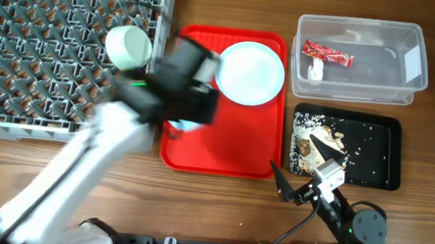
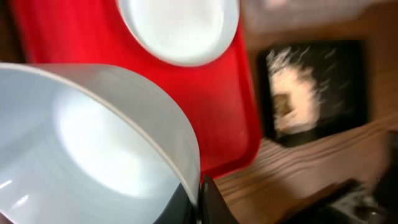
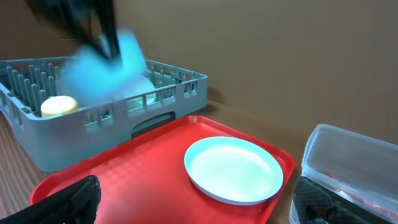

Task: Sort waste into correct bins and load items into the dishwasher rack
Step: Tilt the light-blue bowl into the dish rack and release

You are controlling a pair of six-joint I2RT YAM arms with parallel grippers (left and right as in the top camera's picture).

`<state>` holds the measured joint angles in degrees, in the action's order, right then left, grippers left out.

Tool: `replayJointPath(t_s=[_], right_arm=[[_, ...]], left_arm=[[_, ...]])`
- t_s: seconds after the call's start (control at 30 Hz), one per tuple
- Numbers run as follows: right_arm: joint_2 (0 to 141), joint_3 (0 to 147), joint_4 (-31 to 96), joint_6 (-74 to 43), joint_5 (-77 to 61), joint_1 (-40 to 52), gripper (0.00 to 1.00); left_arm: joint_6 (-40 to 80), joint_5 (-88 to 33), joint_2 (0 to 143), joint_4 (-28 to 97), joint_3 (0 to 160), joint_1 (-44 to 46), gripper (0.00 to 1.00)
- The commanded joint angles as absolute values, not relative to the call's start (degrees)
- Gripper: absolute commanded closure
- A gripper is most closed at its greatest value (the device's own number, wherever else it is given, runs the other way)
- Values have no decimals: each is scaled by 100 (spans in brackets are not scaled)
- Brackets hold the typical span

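Because the left end effector (image 2: 200, 196) is clamped on the rim of the blue bowl (image 2: 93, 155), with one finger showing just under the lip, the bowl hangs free with its hollow facing the wrist camera. I judge that a rim hold like this lets it be tipped in among pegs. Arm and bowl are blurred in the overhead view. They sit over the edge of the red tray (image 1: 223, 150), with the rack (image 1: 13, 78) just beside the end effector on its far side. A green bowl (image 1: 129, 47) and a yellow cup (image 3: 59, 106) are already in the rack; how the green bowl sits I cannot tell.

Ahead of the left end effector, on the red tray, lies the plate (image 2: 180, 28), not yet loaded and probably the next item.

The right end effector (image 3: 196, 193) has its fingers wide apart and holds nothing. It is well above the tabletop (image 1: 217, 210), with the black tray (image 1: 386, 154) just beside it and the tub (image 1: 418, 37) beyond, which seems a parked pose clear of the other arm. The waste looks sorted by kind: the wrapper (image 1: 326, 54) and a white scrap (image 1: 316, 70) are in the tub, and the food scraps (image 1: 315, 143) are in the black tray. No fork or spoon shows in any view
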<state>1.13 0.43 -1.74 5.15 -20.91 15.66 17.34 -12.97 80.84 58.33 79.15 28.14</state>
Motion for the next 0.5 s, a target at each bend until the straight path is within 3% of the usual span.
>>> replayJointPath(t_s=[0.0,0.27,0.47], right_arm=[[108,30,-185,449,-2056,1553,0],[108,30,-185,449,-2053,1553,0],[108,30,-185,449,-2053,1553,0]], left_arm=[[683,-2976,7607,6250,7931,1393,96],[-1732,-6748,8200,7332,7743,-1717,96],[-2392,-7244,9258,7583,7743,-2576,96]])
